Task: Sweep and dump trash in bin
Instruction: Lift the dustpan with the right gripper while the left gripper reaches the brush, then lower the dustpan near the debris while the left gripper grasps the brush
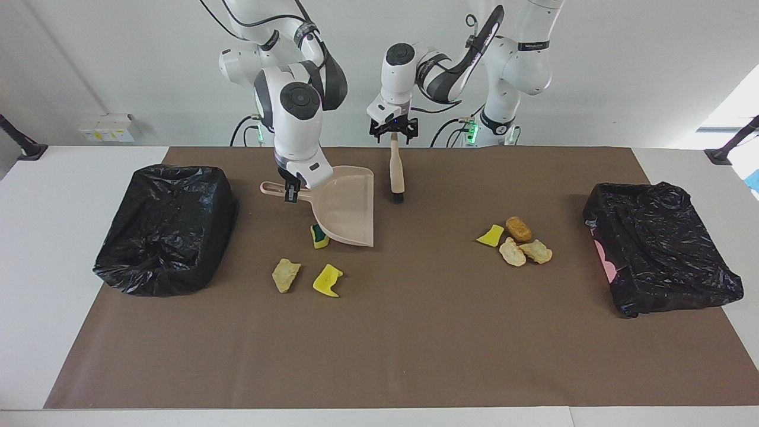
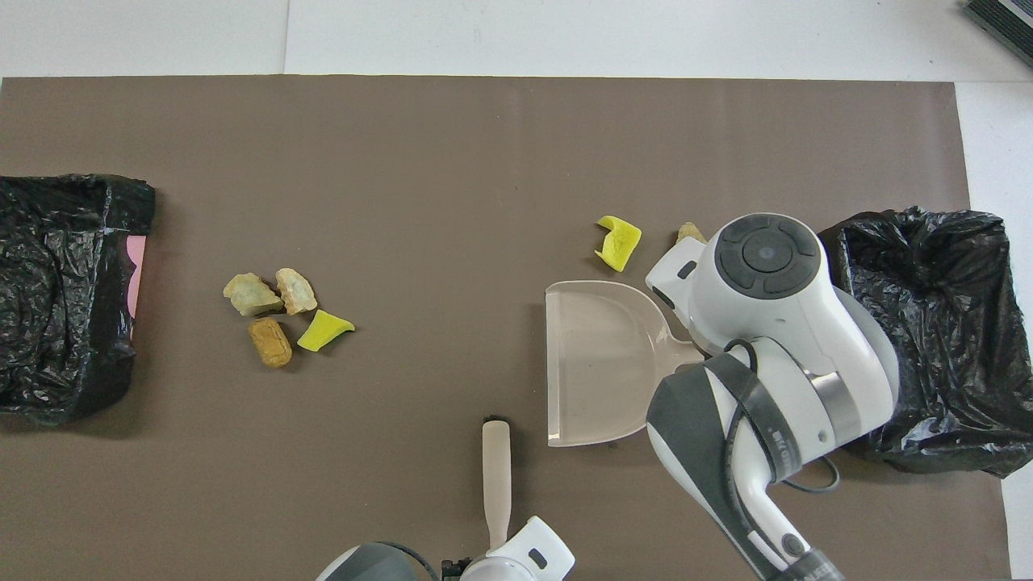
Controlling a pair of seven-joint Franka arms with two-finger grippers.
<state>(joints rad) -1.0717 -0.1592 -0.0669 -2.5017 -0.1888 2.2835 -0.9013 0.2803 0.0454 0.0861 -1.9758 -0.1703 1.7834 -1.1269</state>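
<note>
Seven scraps of trash lie on the brown paper mat (image 1: 379, 344) in the facing view, as we count them: four bunched (image 1: 514, 240) toward the left arm's end, and three more (image 1: 308, 267) toward the right arm's end, a green-faced yellow sponge piece (image 1: 319, 236) half under the beige plastic dustpan (image 1: 347, 204); the right gripper (image 1: 291, 193) is clamped on the dustpan's handle and holds it tilted above the mat, beside one black-lined bin (image 1: 166, 228); the left gripper (image 1: 392, 130) stands with its fingers wide around the top of the beige-handled brush (image 1: 396, 172), whose dark bristles rest on the mat; a second black-lined bin (image 1: 661, 246) sits at the left arm's end. From overhead we see the dustpan (image 2: 597, 363) between the brush (image 2: 496, 476) and the right arm; a curled yellow sponge scrap (image 2: 618, 242) lies just farther from the robots than the pan; the cluster of four (image 2: 278, 315) lies well apart from it.
</note>
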